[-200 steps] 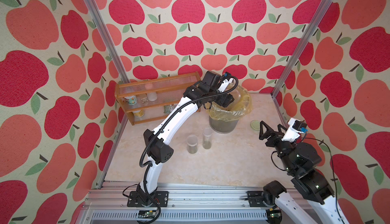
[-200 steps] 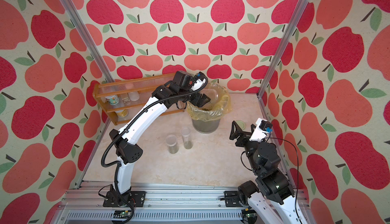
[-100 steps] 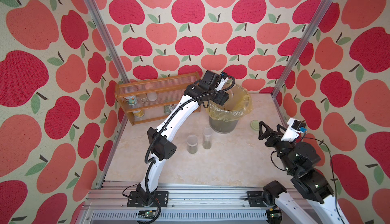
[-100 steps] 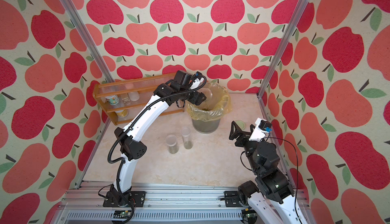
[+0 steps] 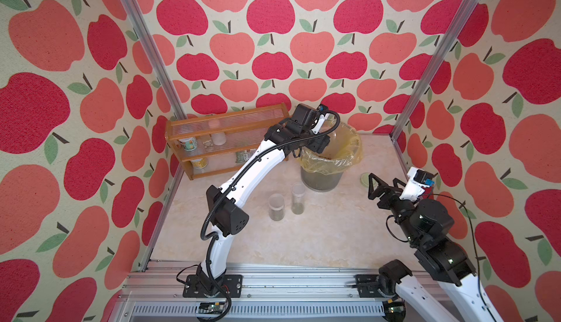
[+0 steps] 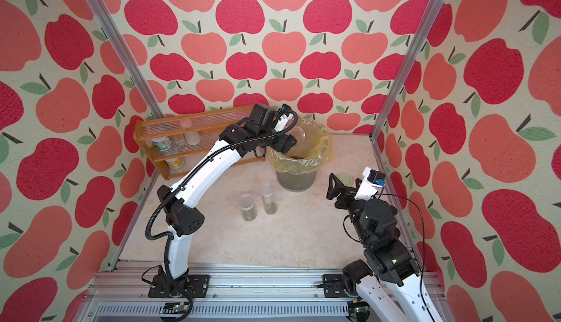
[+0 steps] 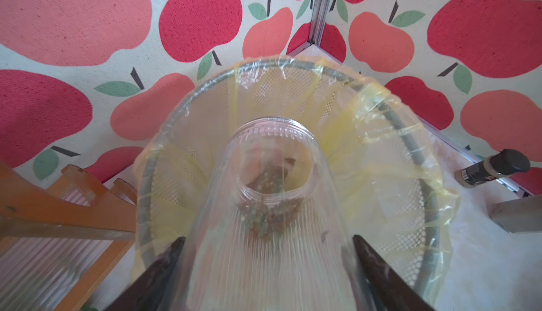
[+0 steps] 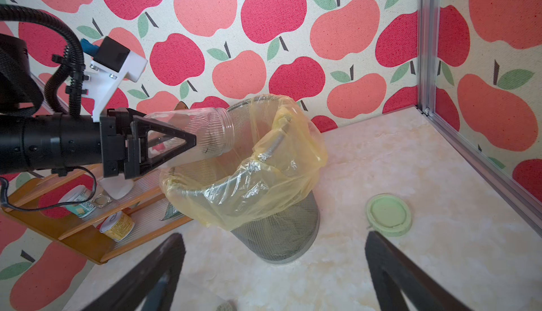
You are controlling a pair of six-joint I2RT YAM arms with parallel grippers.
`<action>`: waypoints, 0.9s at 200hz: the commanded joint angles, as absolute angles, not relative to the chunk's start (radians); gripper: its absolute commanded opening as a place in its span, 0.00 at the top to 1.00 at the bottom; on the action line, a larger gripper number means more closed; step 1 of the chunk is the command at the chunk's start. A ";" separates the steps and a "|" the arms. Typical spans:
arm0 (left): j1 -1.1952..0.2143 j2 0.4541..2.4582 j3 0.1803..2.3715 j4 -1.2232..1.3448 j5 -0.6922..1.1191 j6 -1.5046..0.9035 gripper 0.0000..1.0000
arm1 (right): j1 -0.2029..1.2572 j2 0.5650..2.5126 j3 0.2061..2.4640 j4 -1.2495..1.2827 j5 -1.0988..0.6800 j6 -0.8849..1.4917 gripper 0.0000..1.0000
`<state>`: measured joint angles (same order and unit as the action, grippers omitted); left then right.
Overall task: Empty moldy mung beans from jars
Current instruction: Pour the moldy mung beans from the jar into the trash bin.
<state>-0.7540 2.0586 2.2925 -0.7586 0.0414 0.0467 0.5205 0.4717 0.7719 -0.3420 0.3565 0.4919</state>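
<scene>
Right wrist view: left claw (image 8: pixel 190 136) pinches tipped clear ribbed jar (image 8: pixel 214 130); right claw (image 8: pixel 273 234) spread.

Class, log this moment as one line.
left tool: gripping wide clear jar, mouth over yellow-lined grey mesh bin | right tool: open | short clear jar, tall clear jar: upright

On counter (image 5: pixel 303 238), bin (image 5: pixel 321 180) sits at back, shelf rack (image 5: pixel 230 117) left of it against back wall. In front of bin, short jar (image 5: pixel 276 206) and tall jar (image 5: pixel 298 197) stand side by side, short jar left. Right of bin lies lid (image 5: pixel 365 179). Over bin mouth tilts wide jar (image 8: pixel 211 130), held in left gripper (image 7: pixel 265 240).
</scene>
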 commanded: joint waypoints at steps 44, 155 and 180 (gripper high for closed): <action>-0.698 2.135 2.525 -0.737 0.108 0.032 0.64 | 0.506 0.500 0.784 -0.306 0.331 0.509 0.01; -0.746 2.049 2.465 -0.751 0.031 0.051 0.63 | 0.495 0.496 0.799 -0.325 0.309 0.520 0.01; -0.765 1.995 2.352 -0.669 0.015 0.060 0.61 | 0.494 0.480 0.788 -0.328 0.321 0.529 0.01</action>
